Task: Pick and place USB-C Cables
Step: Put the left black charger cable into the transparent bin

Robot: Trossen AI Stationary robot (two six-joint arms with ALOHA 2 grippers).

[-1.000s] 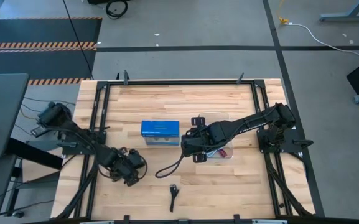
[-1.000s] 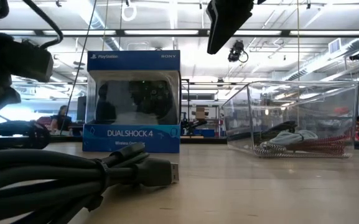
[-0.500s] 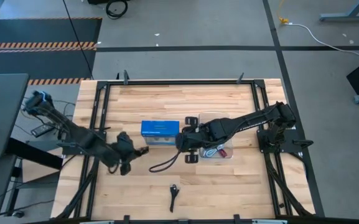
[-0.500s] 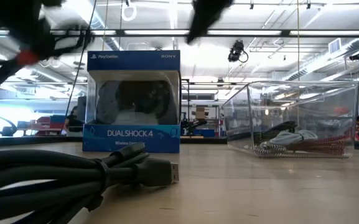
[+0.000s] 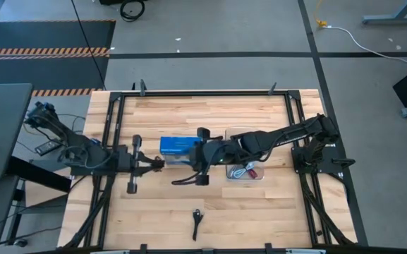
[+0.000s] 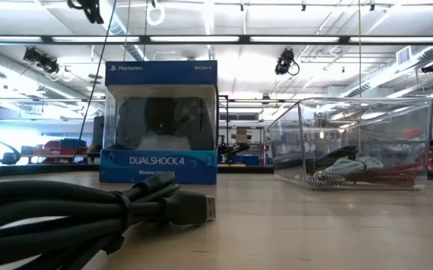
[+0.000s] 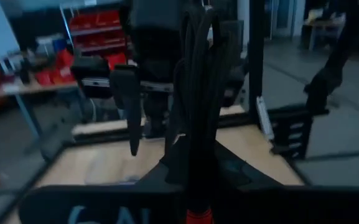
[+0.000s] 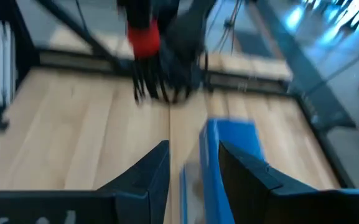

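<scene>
My left gripper (image 5: pixel 158 164) is raised beside the near-left corner of the blue box (image 5: pixel 181 149) and is shut on a black USB-C cable bundle (image 7: pixel 195 87) with a red band (image 8: pixel 144 38). My right gripper (image 5: pixel 193 161) faces it from the right over the box's near edge. Its fingers are open (image 8: pixel 193 168) and hold nothing. A second black bundle (image 5: pixel 196 224) lies flat on the table near the near edge and fills the low view's foreground (image 6: pixel 88 217). Grey, red and black cables (image 6: pixel 359 171) lie inside the clear tray (image 5: pixel 244 171). My left gripper pinches the black bundle between its two fingers, close to the red band (image 7: pixel 198 216). The fingers come level from the table's left and lie across the cords. The bundle is lifted clear of the table, and its coil (image 7: pixel 198 56) stands out beyond the fingers.
The blue box stands upright at the table's middle (image 6: pixel 160 124), with the clear tray (image 6: pixel 351 142) on its right. A dark cord loop (image 5: pixel 183 181) shows below my right wrist. Black frame rails (image 5: pixel 111 127) run along the table's sides. Bare wood lies toward the far edge.
My left gripper has risen from the near-left part of the table and swung toward the blue box, leaving the low view. My right gripper has moved toward the table's left, along the box's near edge, until it faces the left gripper. The cord loop below it has followed.
</scene>
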